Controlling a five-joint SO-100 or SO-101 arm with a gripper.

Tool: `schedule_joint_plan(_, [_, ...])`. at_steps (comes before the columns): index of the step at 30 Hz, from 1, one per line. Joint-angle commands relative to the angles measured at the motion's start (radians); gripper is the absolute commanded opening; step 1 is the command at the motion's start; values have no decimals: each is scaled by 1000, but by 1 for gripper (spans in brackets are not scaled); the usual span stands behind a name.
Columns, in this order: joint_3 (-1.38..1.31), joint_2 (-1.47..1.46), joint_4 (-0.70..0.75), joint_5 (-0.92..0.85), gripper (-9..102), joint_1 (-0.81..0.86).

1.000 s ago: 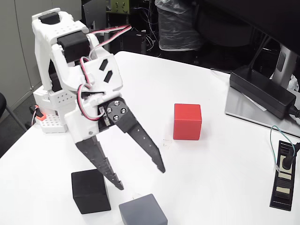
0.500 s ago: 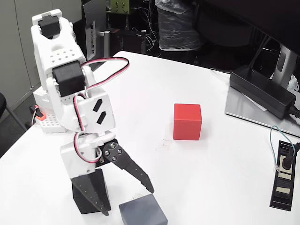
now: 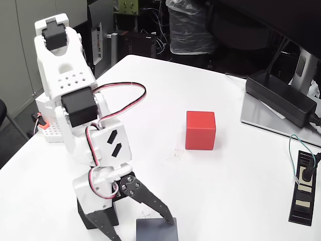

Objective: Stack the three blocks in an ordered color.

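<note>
The red block (image 3: 200, 130) sits alone on the white table (image 3: 165, 95), right of centre. At the bottom edge of the fixed view lies the grey block (image 3: 159, 232), partly cut off by the frame. The black block (image 3: 83, 219) is just left of it, mostly hidden behind the arm's lower jaw. My gripper (image 3: 142, 229) is open and low over the table. One black finger (image 3: 153, 205) reaches to the grey block's far edge, and the other stands in front of the black block. Nothing is held.
A black power brick (image 3: 281, 96) lies on a grey pad at the right. A black power strip (image 3: 303, 187) with a plugged-in cable sits near the right edge. The arm's white base (image 3: 50, 125) stands at the left edge.
The arm has folded down and toward the front edge, bringing the open gripper from mid-table height down to the black and grey blocks. The red block has not moved.
</note>
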Motion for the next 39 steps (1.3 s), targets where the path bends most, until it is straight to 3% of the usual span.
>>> schedule_joint_plan(1, [-46, -32, -20, 0, 33, 0])
schedule_joint_plan(18, [-72, -69, -23, 5, 33, 8])
schedule_joint_plan(39, [-77, -58, -23, 357, 33, 66])
